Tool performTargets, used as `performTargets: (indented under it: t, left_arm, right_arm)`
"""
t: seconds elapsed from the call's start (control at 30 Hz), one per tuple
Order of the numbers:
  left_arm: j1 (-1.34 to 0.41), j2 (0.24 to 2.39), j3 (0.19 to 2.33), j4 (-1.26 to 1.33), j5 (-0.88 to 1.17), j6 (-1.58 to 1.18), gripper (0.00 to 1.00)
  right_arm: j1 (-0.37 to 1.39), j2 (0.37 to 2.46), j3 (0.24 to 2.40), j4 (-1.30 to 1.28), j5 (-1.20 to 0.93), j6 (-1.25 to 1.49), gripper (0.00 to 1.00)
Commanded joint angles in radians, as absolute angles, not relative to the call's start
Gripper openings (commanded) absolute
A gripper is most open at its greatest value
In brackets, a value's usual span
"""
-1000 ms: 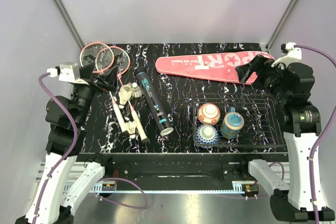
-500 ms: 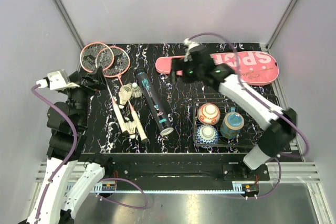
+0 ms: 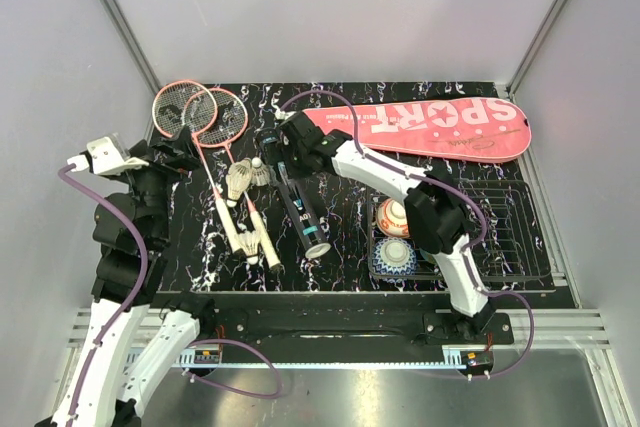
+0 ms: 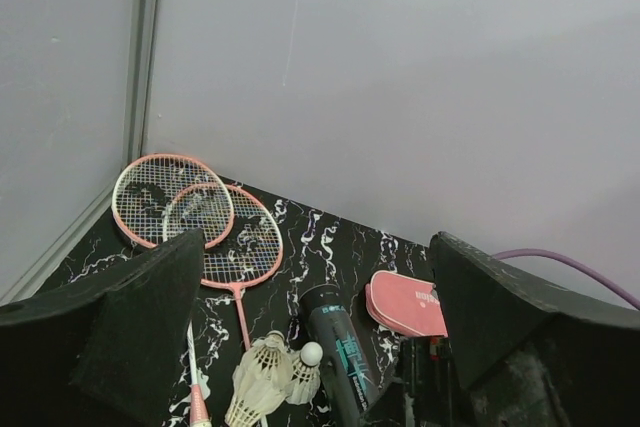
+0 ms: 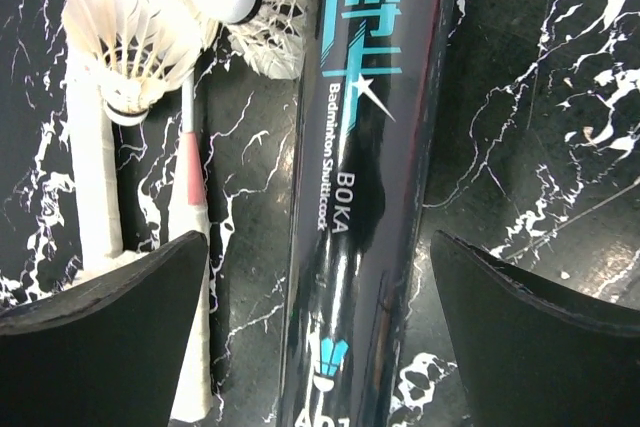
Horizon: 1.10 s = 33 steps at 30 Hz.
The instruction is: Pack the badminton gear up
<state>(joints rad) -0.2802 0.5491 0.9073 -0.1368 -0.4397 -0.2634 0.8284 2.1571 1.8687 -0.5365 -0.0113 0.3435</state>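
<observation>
Two pink-framed rackets (image 3: pixel 200 112) lie at the back left, their white handles (image 3: pixel 240 232) running toward the front. Two white shuttlecocks (image 3: pixel 245 179) rest beside the long black tube (image 3: pixel 303 207). The pink "SPORT" cover (image 3: pixel 430 127) lies across the back. My right gripper (image 3: pixel 285 154) is open and hovers over the tube's far half; in its wrist view the gripper (image 5: pixel 320 237) straddles the tube (image 5: pixel 370 147), apart from it, with shuttlecocks (image 5: pixel 135 42) to the left. My left gripper (image 3: pixel 175 152) is open and empty, raised at the left edge, with the rackets (image 4: pixel 190 217) and tube (image 4: pixel 340 347) ahead of it.
A black wire basket (image 3: pixel 505 247) stands at the front right with patterned bowls (image 3: pixel 397 215) in it. My right arm's elbow (image 3: pixel 435 212) hangs over the basket's left part. Grey walls close in the table at the back and sides.
My right arm has swung left from the pink cover's near end to above the black tube. The cover's right end now shows. The left arm has barely moved.
</observation>
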Motion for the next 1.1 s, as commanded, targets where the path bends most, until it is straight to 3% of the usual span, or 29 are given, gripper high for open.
performTargets:
  t: [0.0, 0.1, 0.4, 0.6, 0.67, 0.87, 1.07]
  left_arm:
    - [-0.279, 0.555, 0.913, -0.114, -0.408, -0.282, 0.99]
    - [-0.279, 0.560, 0.916, -0.114, -0.399, -0.287, 0.99]
    - [-0.279, 0.591, 0.920, -0.124, -0.365, -0.302, 0.99]
    - [-0.279, 0.614, 0.920, -0.126, -0.345, -0.314, 0.99]
    - [-0.279, 0.623, 0.922, -0.130, -0.338, -0.314, 0.99]
    - [-0.279, 0.650, 0.942, -0.147, -0.321, -0.321, 0.99]
    - [-0.276, 0.657, 0.997, -0.240, -0.319, -0.348, 0.99]
  right_arm:
    - [0.808, 2.226, 1.969, -0.558, -0.029, 0.422, 1.00]
    - [0.808, 2.285, 2.006, -0.541, -0.034, 0.433, 1.00]
    - [0.834, 2.499, 2.241, -0.638, 0.254, 0.334, 0.95]
    - [0.836, 2.597, 2.379, -0.672, 0.304, 0.230, 0.87]
    - [0.836, 2.614, 2.410, -0.707, 0.295, 0.187, 0.79]
    - [0.834, 2.485, 2.346, -0.666, 0.246, 0.020, 0.56]
    - [0.834, 2.190, 2.034, -0.439, -0.035, -0.086, 0.49]
